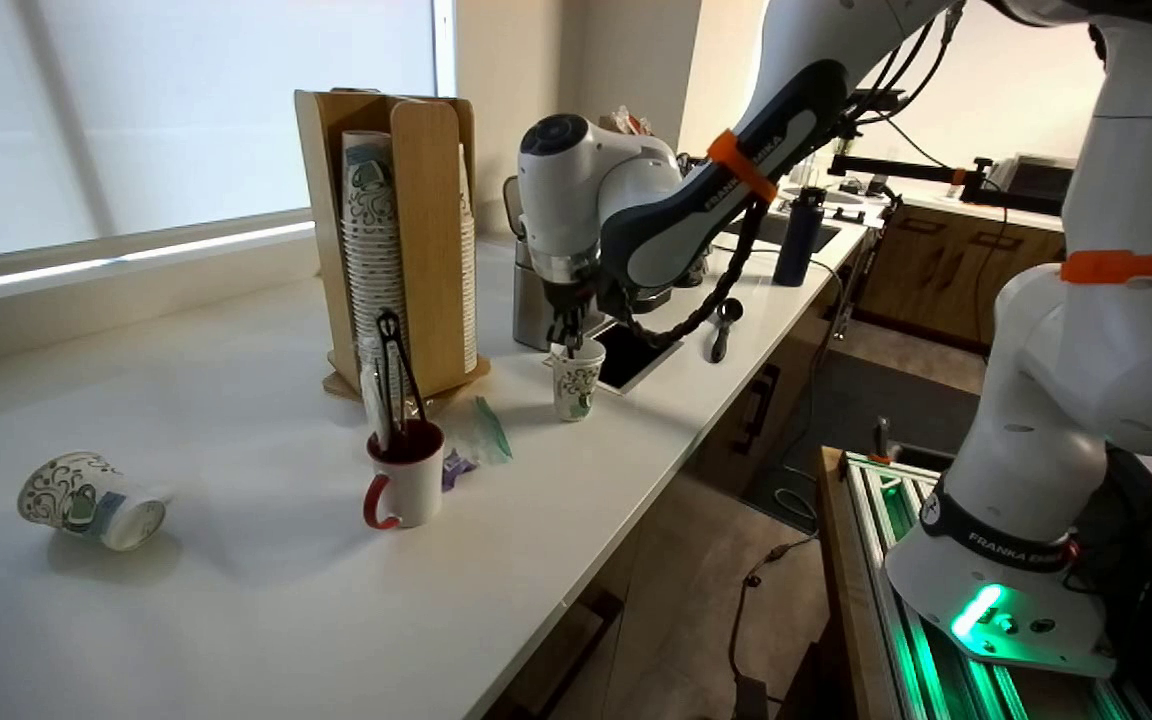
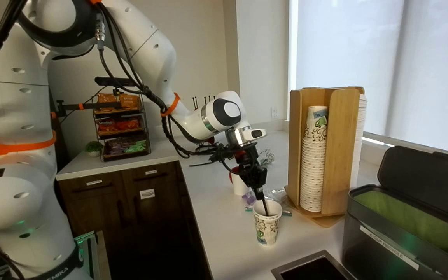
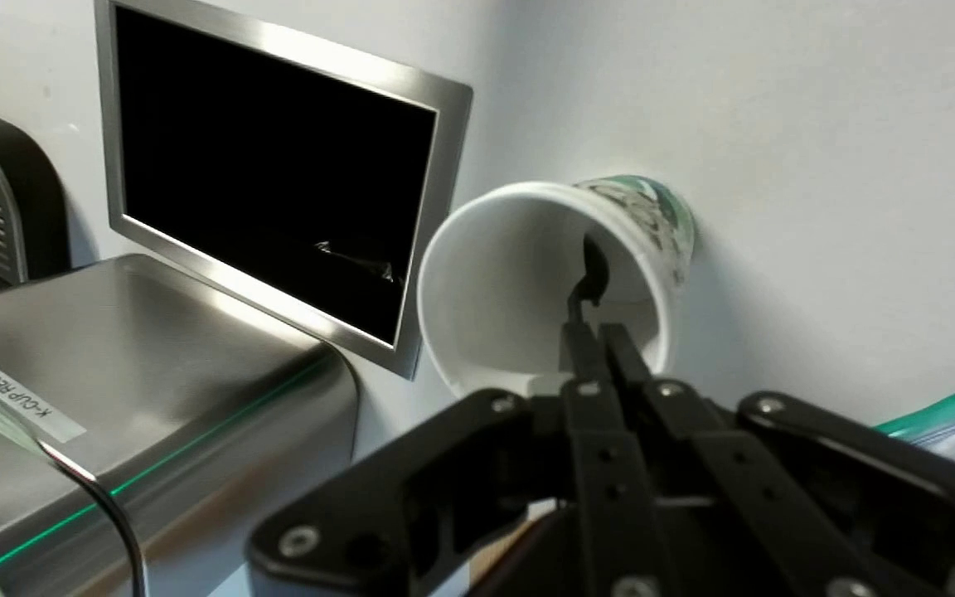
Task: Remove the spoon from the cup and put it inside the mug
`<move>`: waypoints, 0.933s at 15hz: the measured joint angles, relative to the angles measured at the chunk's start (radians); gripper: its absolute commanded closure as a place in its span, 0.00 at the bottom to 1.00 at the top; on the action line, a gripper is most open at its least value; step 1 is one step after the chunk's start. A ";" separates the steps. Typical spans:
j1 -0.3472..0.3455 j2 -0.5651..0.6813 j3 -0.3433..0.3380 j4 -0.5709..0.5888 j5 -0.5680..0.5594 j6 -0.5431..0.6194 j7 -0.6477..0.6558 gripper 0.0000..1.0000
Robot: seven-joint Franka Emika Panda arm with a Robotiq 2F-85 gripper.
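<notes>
The gripper (image 3: 599,333), drawn almost together, grips the dark spoon (image 3: 595,270) and hides much of its handle. The spoon's lower end is inside the upright paper cup (image 2: 267,229); whether it touches bottom is unclear. In an exterior view, the gripper partly covers the mug (image 2: 240,188).

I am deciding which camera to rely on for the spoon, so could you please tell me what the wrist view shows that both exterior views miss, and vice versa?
Only the wrist view shows the bowl of the spoon inside the upright patterned cup. Only the exterior views show the red-and-white mug and the cup lying on its side. All share the gripper, the upright patterned cup, the metal-framed recess and the metal bin.
</notes>
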 measured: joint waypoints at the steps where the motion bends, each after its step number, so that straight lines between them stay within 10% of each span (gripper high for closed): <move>1: 0.000 0.000 0.000 0.000 -0.004 0.000 0.000 0.99; 14: -0.027 -0.303 -0.001 -0.173 0.051 0.176 -0.239 0.99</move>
